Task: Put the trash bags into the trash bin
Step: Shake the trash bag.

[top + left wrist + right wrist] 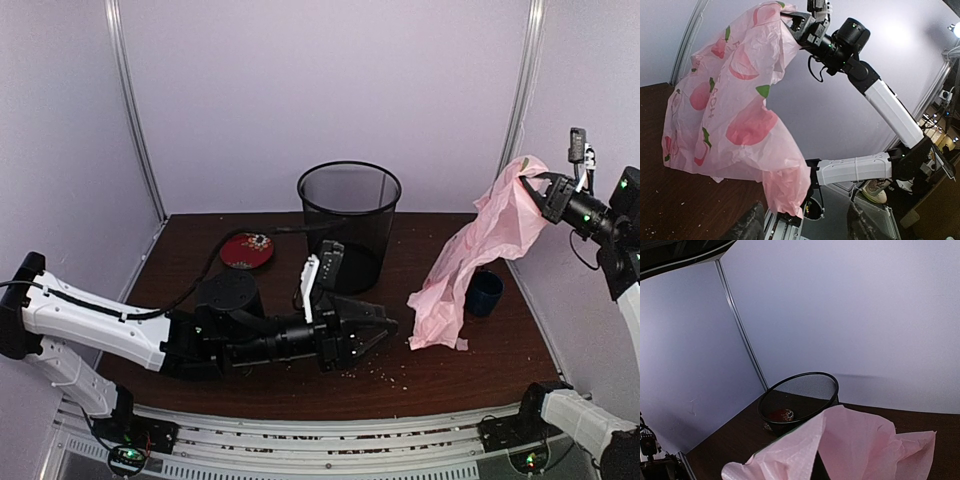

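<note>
My right gripper [538, 184] is clenched on the top of the pink trash bag [470, 250], held high — its tail hangs above the table [300, 388] right of the wire-mesh trash bin [348, 215], beside the blue mug [487, 293]. I see my left gripper [385, 332] held well above the table, jaws spread.

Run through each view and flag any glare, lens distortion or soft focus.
Top external: even, purplish light, no glare, the black wire-mesh round bin sharp. Left wrist: fisheye bends the wall post, a light flares at top right, the left tool's fingers blur at the bottom edge. Right wrist: the thin pale-pink printed plastic bag looks soft up close.
</note>
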`<state>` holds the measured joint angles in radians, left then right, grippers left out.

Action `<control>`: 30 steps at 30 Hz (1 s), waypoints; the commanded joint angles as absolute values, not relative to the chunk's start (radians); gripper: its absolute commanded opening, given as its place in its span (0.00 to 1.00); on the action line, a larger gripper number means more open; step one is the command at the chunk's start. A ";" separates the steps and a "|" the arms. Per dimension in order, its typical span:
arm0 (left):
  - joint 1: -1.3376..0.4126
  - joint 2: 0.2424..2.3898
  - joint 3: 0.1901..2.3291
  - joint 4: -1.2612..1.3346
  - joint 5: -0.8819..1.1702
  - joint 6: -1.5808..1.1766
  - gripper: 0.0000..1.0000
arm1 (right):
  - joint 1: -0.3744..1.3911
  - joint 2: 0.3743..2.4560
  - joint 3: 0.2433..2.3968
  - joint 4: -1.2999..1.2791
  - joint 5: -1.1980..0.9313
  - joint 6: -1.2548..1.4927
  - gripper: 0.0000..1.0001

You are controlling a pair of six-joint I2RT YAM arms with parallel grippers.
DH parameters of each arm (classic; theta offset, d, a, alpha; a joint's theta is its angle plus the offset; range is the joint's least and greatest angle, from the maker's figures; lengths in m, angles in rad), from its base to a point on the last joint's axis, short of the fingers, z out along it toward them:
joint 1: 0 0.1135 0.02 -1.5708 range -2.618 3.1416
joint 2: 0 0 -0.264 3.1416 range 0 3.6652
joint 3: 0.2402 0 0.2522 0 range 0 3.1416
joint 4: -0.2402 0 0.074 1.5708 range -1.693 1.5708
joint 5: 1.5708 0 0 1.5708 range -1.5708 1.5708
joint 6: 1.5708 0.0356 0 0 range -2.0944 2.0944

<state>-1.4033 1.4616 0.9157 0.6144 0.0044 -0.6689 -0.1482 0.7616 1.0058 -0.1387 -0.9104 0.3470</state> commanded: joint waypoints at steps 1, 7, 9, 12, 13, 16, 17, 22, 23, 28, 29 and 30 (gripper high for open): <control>-1.428 1.468 0.933 0.669 0.000 -0.692 0.58 | -0.143 0.769 1.009 -0.113 -0.893 0.337 0.00; -1.458 1.577 1.052 0.548 -0.086 -0.728 0.57 | -0.141 0.771 1.020 -0.095 -0.891 0.356 0.00; -1.460 1.626 1.087 0.525 -0.118 -0.749 0.62 | -0.142 0.768 1.018 -0.094 -0.889 0.359 0.00; -1.460 1.682 1.163 0.462 -0.171 -0.776 0.63 | -0.142 0.763 1.015 -0.095 -0.888 0.359 0.00; -1.460 1.695 1.176 0.454 -0.191 -0.784 0.63 | -0.141 0.762 1.014 -0.095 -0.888 0.359 0.00; -1.460 1.727 1.202 0.449 -0.234 -0.809 0.60 | -0.141 0.757 1.008 -0.094 -0.891 0.362 0.00; -1.460 1.737 1.214 0.447 -0.246 -0.812 0.59 | -0.141 0.755 1.007 -0.094 -0.892 0.363 0.00; -1.460 1.752 1.239 0.367 -0.388 -0.856 0.44 | -0.142 0.752 1.006 -0.092 -0.896 0.363 0.00; -1.462 1.747 1.235 0.354 -0.423 -0.865 0.40 | -0.141 0.751 1.008 -0.092 -0.896 0.364 0.00; -1.463 1.763 1.235 0.391 -0.391 -0.845 0.47 | -0.140 0.753 1.003 -0.085 -0.899 0.364 0.00; -1.463 1.773 1.245 0.394 -0.373 -0.842 0.46 | -0.140 0.754 1.002 -0.083 -0.898 0.365 0.00; -1.463 1.781 1.255 0.395 -0.361 -0.838 0.46 | -0.140 0.753 1.000 -0.082 -0.898 0.365 0.00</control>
